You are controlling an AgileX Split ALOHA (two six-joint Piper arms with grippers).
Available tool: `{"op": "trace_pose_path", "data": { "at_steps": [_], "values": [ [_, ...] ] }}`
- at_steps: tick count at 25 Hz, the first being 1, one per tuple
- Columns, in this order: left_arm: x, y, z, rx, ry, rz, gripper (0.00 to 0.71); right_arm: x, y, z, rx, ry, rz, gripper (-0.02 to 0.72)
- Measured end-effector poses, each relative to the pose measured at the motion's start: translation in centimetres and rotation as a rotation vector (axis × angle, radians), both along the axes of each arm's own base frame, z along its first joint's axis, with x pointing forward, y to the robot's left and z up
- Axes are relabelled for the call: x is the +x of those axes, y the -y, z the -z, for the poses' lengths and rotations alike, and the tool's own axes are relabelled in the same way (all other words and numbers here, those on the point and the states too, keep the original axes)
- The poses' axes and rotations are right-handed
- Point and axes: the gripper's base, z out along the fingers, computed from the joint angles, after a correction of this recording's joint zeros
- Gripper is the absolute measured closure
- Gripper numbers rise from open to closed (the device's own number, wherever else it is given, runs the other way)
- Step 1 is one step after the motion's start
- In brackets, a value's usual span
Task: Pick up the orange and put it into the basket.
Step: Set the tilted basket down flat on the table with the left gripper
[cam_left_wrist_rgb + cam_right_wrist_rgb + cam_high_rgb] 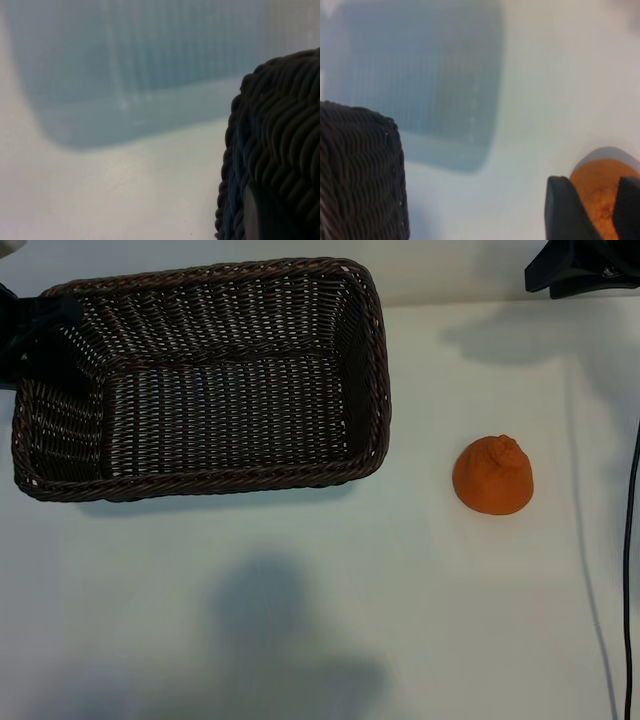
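Woven dark wicker basket [365, 360] occupies my table's [300, 620] far left; knobby, rough-skinned orange [493, 476] sits right. Right gripper [597, 210] hangs parted high above the table; left grip state: cannot tell.

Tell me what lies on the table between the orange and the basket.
Nothing: in the exterior view only bare white table separates the orange from the basket. The right wrist view shows the same bare stretch.

Orange fruit [493, 477], dark brown woven basket [372, 360]
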Motion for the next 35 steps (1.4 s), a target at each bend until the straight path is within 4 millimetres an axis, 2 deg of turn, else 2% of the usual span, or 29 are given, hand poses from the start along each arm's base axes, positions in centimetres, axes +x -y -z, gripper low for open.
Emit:
{"op": "trace_pose_path", "data": {
  "at_steps": [9,21,23,29,35],
  "values": [
    [0.2,0.2,0.2,-0.031,-0.032,-0.066,0.558,-0.1,0.0,0.0,0.000,-0.009,-0.008,0.425],
    [1.7,0.8,2.2,-0.097,-0.089,-0.074,0.558,-0.1,0.0,0.1,-0.002,-0.011,-0.014,0.425],
    [2.0,1.5,3.1,-0.097,-0.113,-0.053,0.558,-0.1,0.0,0.1,-0.002,-0.011,-0.014,0.425],
    [3.2,5.5,5.9,-0.073,-0.182,0.041,0.559,-0.1,0.0,0.1,-0.002,-0.011,-0.014,0.425],
    [3.6,6.7,6.6,-0.006,-0.222,0.034,0.559,-0.1,0.0,0.1,-0.002,-0.012,-0.015,0.425]
  ]
}}
